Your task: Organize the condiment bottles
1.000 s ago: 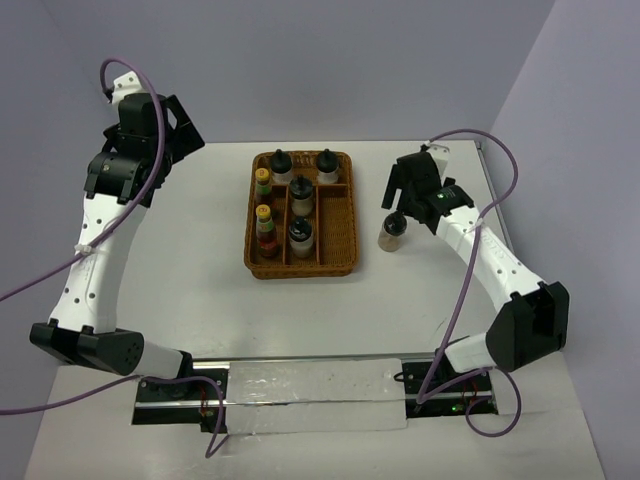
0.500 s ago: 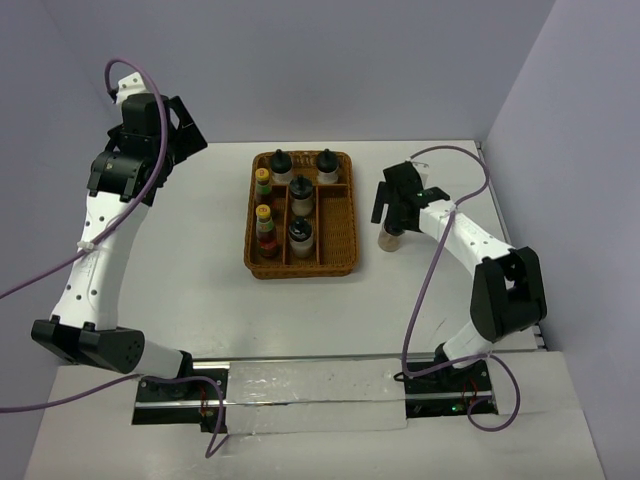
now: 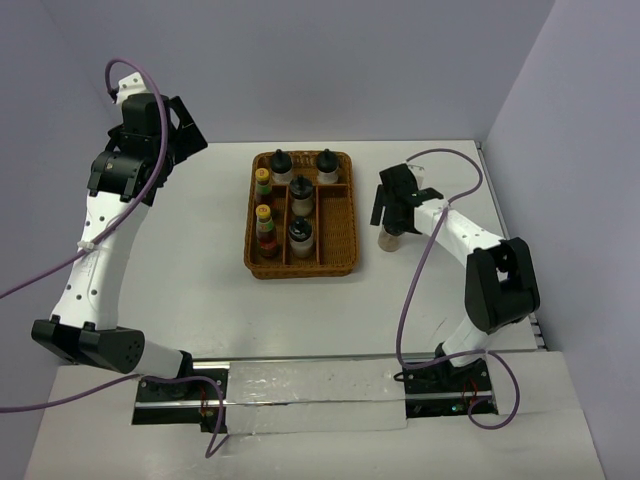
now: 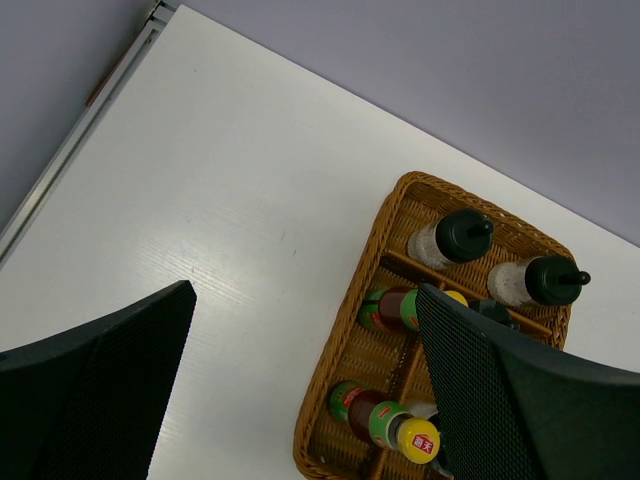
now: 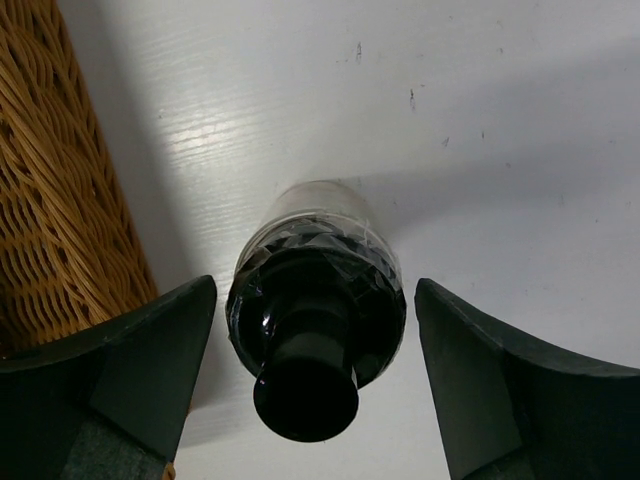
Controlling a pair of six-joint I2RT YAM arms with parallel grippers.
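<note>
A squat whitish condiment bottle (image 3: pixel 389 238) with a black cap stands alone on the table, right of the wicker tray (image 3: pixel 335 262). My right gripper (image 3: pixel 387 214) hangs over it, open. In the right wrist view the black cap (image 5: pixel 315 330) sits between the fingers (image 5: pixel 150 370), with a gap on each side. Inside the tray stand several black-capped bottles (image 3: pixel 301 190) and two yellow-capped reddish ones (image 3: pixel 265 225). My left gripper (image 3: pixel 178 128) is open and empty, high above the table's far left. Its view shows the yellow-capped bottles (image 4: pixel 385 420) and two black-capped bottles (image 4: pixel 455 238).
The tray's right-hand long compartment (image 3: pixel 336 225) holds nothing. The tray's wicker wall (image 5: pixel 60 180) stands close to the left of the lone bottle. The table's right edge (image 3: pixel 500 200) runs behind my right arm.
My right gripper has shifted slightly left and lower around the lone bottle, its elbow has swung in, and the jaws have narrowed a little. The left arm has not moved.
</note>
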